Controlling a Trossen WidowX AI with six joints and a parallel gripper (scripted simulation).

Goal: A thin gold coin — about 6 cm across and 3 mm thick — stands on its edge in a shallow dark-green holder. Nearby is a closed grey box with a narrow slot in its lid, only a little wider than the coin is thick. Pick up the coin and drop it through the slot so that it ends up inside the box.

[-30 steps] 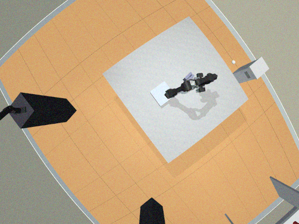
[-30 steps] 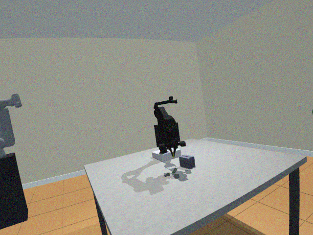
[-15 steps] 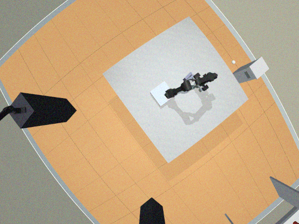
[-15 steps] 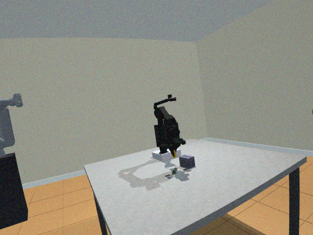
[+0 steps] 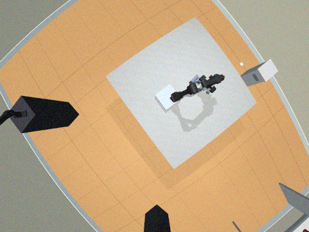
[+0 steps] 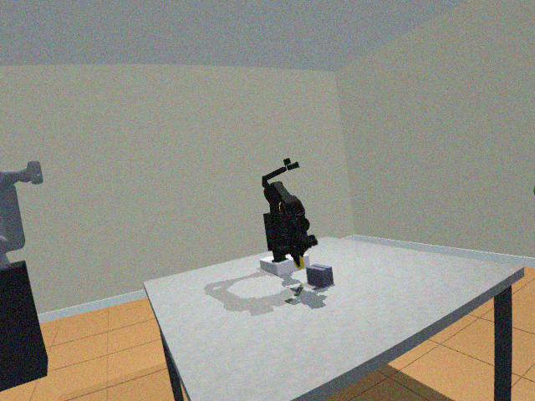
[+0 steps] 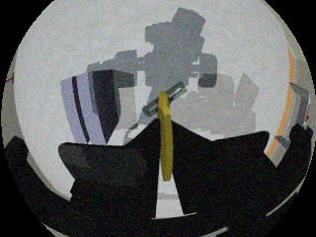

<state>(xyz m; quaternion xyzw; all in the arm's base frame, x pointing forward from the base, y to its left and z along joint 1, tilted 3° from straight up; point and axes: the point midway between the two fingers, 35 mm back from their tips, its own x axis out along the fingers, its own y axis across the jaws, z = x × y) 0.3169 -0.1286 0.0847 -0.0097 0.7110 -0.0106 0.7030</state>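
The gold coin [image 6: 298,261] [image 7: 166,148] is between the fingertips of my gripper [image 6: 298,257] [image 7: 166,127], which is shut on it. It points down, edge-on in the wrist view, above the table and clear of the holder. The dark-green holder [image 6: 297,291] [image 7: 149,108] lies empty on the table, seen beyond the coin and turned at an angle to it. The closed grey box [image 5: 194,79] [image 6: 319,276] [image 7: 106,106] stands left of the coin in the wrist view. Its dark slot [image 7: 78,104] runs lengthwise along the lid. In the top view the arm hides the coin.
The arm's white base block [image 5: 163,95] [image 6: 278,267] stands behind the gripper in the exterior view, with the box near it. The arm's shadow falls across the grey table [image 5: 149,75] [image 6: 367,327]. Dark pedestals [image 5: 52,112] and a grey cabinet [image 5: 253,75] stand away from the table.
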